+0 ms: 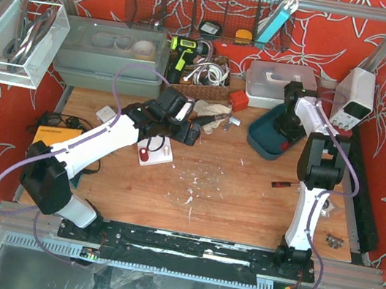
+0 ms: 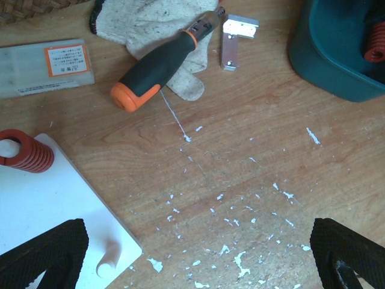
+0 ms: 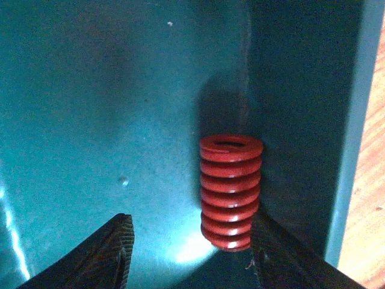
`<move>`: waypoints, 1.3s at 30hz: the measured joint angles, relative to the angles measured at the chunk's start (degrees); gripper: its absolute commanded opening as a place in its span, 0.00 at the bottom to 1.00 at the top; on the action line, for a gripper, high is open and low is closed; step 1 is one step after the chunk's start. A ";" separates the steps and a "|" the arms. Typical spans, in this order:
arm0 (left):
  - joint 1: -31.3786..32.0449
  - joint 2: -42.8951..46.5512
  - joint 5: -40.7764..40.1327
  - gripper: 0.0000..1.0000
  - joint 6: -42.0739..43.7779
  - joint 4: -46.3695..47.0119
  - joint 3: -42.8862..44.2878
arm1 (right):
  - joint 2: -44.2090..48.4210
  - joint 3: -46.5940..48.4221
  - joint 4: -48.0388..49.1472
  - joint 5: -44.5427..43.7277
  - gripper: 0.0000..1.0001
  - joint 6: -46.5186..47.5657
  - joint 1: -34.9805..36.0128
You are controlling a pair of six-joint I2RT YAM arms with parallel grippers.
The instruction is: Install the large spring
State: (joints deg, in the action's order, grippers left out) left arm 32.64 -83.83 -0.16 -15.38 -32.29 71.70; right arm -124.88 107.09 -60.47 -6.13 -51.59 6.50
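Right hand (image 3: 189, 244) lowered inside teal bin (image 3: 90, 96); large spring (image 3: 231, 191) not yet gripped.

The large spring was found lying on its side on the bin floor, close to one wall of the bin. The right hand's fingers were spread to either side of it, the spring just beside one finger and well apart from the other, with nothing clasped. The left hand (image 2: 198, 253) was held released above the table (image 2: 240, 168), left of the bin, with nothing between its fingers. A white base plate (image 2: 54, 205) was noted further left of the bin, with a second red spring (image 2: 25, 150) seated near its corner and a small white peg (image 2: 107, 262) left bare. A screwdriver (image 2: 156, 66) was recorded lying on a glove (image 2: 144, 21), between the plate and the bin.
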 measured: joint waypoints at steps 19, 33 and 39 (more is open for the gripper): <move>0.00 -0.02 -0.22 1.00 0.20 0.00 0.00 | -6.21 0.76 8.39 -0.17 0.22 0.76 -0.11; 0.00 -1.79 1.46 1.00 -2.47 -0.02 2.62 | 0.74 -6.03 15.61 4.26 0.03 9.49 -0.09; -0.20 -1.79 1.53 1.00 -5.42 -1.31 4.76 | 15.13 -14.27 20.79 7.98 0.01 17.94 0.87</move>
State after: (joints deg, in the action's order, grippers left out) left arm 32.45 -85.62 1.37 -20.80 -33.61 76.47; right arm -109.75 92.82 -39.68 1.85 -33.65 7.38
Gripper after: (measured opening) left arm 0.998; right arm 0.331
